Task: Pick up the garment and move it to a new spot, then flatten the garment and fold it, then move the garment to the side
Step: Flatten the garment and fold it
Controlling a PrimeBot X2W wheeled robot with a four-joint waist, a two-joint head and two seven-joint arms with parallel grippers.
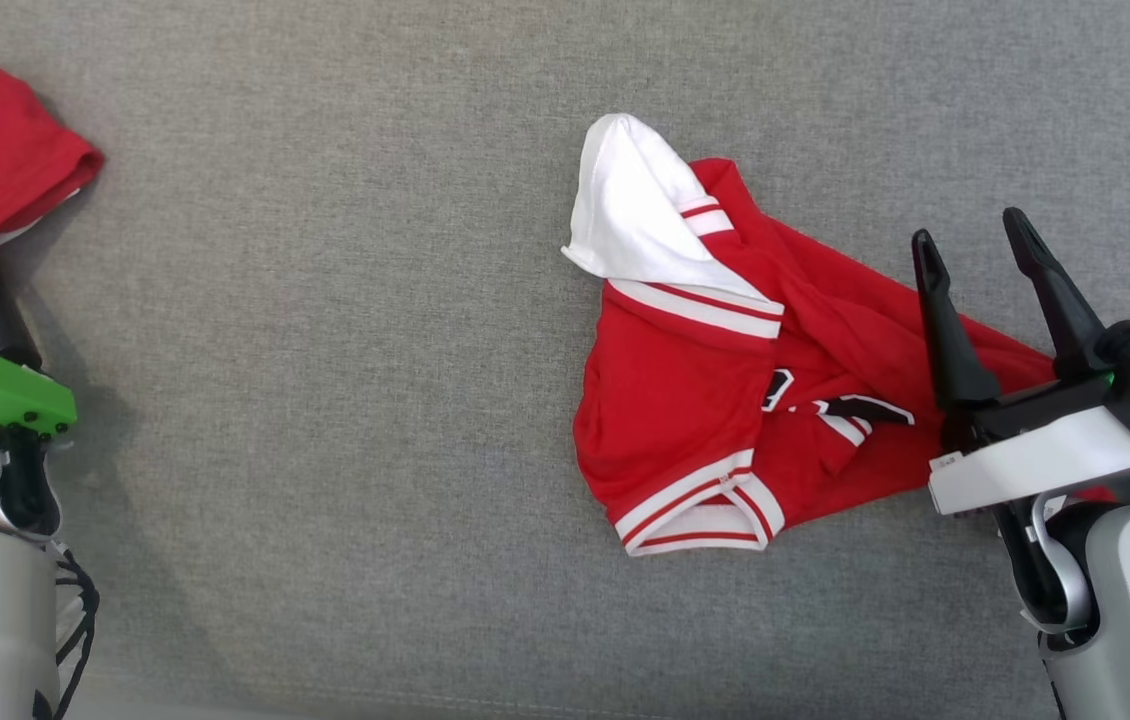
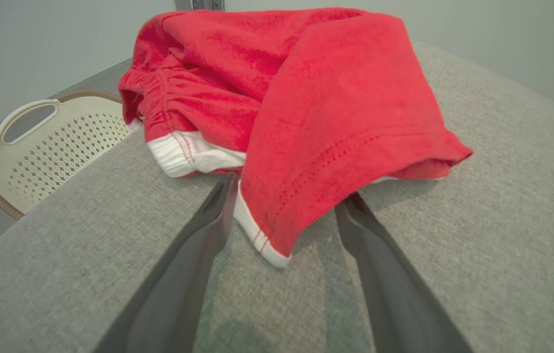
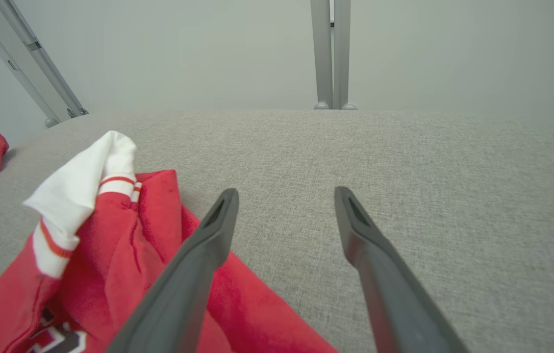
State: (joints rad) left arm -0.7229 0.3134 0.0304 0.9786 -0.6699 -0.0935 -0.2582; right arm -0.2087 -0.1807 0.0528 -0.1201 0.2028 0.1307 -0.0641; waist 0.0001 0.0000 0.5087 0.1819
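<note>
Left wrist view first: how does the left tool (image 2: 289, 191) stand?
— Its two dark fingers (image 2: 193, 264) are spread wide and clamped on nothing. A bunched red garment (image 2: 306, 98) with white trim lies on the grey tabletop (image 2: 502, 196) right at their ends. Its hem drapes down between the fingers and covers both tips, so I cannot tell whether they touch the cloth.
— Where on the tabletop is that?
— At the far left edge in the head view. Past that edge, and lower, the left wrist view shows a cream perforated basket (image 2: 61, 147) with a handle.
— And the right tool (image 1: 975, 240)?
— Also wide apart, holding nothing. In the head view it hangs over the right end of a crumpled red-and-white jersey (image 1: 685, 400), which lies right of the middle, well apart from the red garment.
— Anything in the way there?
— A white sleeve (image 1: 625, 200) with a striped cuff is folded over the jersey's far end, and black-and-white lettering (image 1: 855, 410) shows among the creases. In the right wrist view one finger overlaps red cloth and the other is over bare tabletop. A metal post (image 3: 331, 54) stands at the far edge.
</note>
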